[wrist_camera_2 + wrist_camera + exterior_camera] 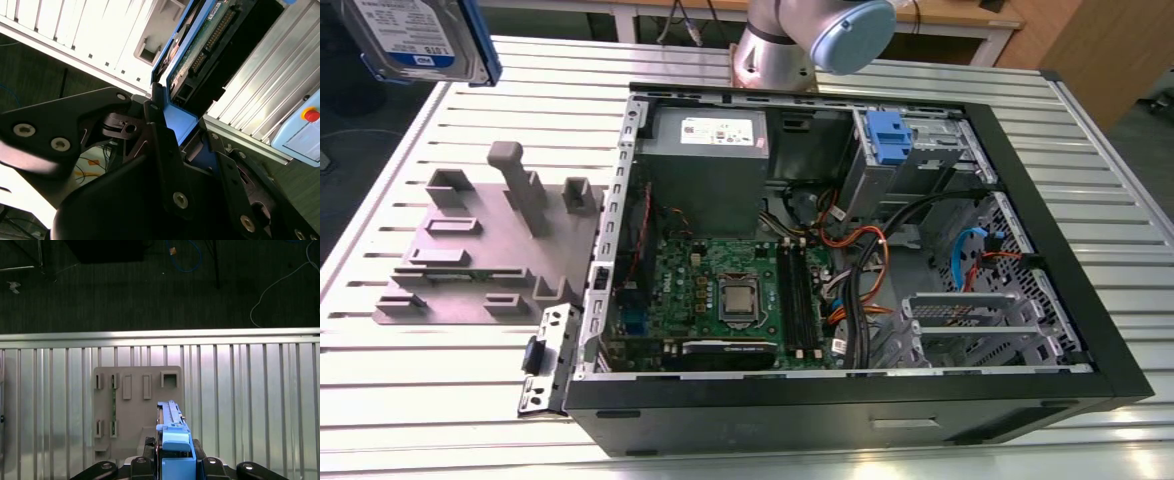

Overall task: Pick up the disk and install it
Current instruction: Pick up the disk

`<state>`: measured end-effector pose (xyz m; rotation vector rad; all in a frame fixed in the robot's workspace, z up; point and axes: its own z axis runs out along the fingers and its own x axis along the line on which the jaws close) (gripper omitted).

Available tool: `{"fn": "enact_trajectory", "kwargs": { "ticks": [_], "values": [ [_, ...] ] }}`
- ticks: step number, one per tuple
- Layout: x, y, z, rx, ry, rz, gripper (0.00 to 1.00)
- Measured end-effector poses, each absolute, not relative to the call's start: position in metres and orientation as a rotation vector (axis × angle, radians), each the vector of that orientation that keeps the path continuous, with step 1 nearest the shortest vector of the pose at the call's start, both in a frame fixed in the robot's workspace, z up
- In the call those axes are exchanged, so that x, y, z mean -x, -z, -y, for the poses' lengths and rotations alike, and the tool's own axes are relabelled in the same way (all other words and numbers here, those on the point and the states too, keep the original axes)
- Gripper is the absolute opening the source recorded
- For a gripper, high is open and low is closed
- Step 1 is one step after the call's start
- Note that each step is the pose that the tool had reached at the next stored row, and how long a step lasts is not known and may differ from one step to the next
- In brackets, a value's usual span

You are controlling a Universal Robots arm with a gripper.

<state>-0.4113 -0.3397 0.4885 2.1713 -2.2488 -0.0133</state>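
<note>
Black angular gripper clamps the flat silver disk by its blue plastic frame, holding it aloft over the grey slotted fixture plate on the ribbed aluminium table.

The disk is hanging above the tabletop, clamped in the pincer and sticking out beyond its fingertips. It is a flat silver drive. It is showing its white-and-blue label in the exterior view and its green circuit board in the second wrist view. A blue plastic frame is wrapping its side.
</note>
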Motion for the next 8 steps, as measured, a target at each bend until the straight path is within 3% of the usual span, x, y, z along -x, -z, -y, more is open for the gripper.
{"fn": "enact_trajectory", "kwargs": {
  "ticks": [8],
  "values": [
    [0.4062,-0.4885,0.3398,-2.171,0.013,2.249,0.37]
  ]
}}
